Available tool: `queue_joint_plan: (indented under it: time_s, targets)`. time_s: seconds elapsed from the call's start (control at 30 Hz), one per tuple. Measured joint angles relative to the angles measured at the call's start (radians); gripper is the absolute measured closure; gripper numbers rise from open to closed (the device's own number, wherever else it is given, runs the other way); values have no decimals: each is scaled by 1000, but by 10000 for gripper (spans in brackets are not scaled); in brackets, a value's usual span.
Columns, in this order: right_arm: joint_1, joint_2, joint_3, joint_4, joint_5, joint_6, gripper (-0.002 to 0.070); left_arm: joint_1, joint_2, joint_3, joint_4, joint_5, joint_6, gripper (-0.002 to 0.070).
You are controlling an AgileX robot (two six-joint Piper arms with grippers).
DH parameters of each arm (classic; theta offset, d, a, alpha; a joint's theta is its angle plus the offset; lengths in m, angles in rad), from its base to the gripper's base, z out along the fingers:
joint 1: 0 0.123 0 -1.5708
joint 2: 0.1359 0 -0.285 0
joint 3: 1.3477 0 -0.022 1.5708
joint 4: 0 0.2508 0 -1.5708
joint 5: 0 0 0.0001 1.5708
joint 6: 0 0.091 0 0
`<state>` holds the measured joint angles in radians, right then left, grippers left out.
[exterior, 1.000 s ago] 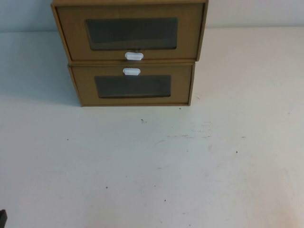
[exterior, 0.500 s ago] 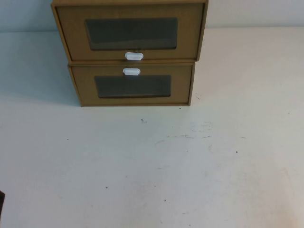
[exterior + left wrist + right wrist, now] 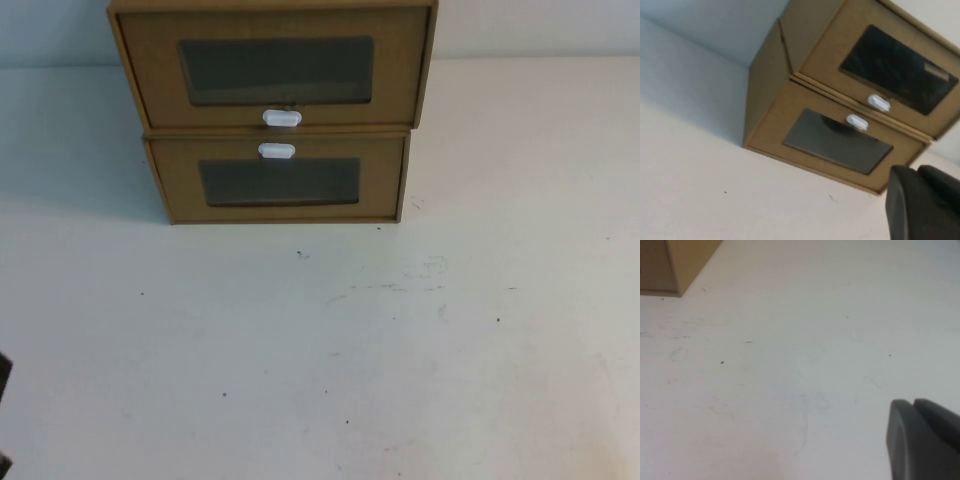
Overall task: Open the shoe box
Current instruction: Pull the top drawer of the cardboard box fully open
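Note:
Two brown cardboard shoe boxes are stacked at the back of the table, the upper box (image 3: pixel 150 70) on the lower box (image 3: pixel 175 180). Both fronts are closed; each has a dark window and a white handle, the upper handle (image 3: pixel 282 118) and the lower handle (image 3: pixel 277 151). The left wrist view shows both boxes at an angle, with the lower handle (image 3: pixel 857 121) ahead of my left gripper (image 3: pixel 916 171), which is shut, holds nothing, and is well short of the boxes. My right gripper (image 3: pixel 913 402) is shut over bare table, to the right of the boxes.
The white table (image 3: pixel 330 350) stretches in front of the boxes, marked with small specks and scuffs. A corner of the lower box (image 3: pixel 685 260) shows in the right wrist view. A dark sliver of my left arm (image 3: pixel 3 372) shows at the high view's lower left edge.
The dark sliver of the left arm at the lower left edge of the high view has crept upward. The boxes have not moved.

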<state>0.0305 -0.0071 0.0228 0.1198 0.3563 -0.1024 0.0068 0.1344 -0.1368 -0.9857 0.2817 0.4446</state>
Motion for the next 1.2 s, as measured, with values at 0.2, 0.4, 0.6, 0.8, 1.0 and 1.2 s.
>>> queue_joint_plan:
  time_s: [0.2,0.4,0.6,0.8,1.0,1.2]
  targets:
    - [0,0,0,0,0,0,690,0,386,-323,76,249,124,680]
    - [0,0,0,0,0,0,689,0,761,-716,125,475,261,680]
    - [0,0,0,0,0,0,690,0,1059,-1130,138,585,295,680]
    - [0,0,0,1,0,0,690,0,1359,-1584,142,701,257,680]
    - [0,0,0,1,0,0,690,-31,1630,-2003,177,824,156,680]
    - [0,0,0,1,0,0,690,-123,1863,-2286,247,902,83,680]
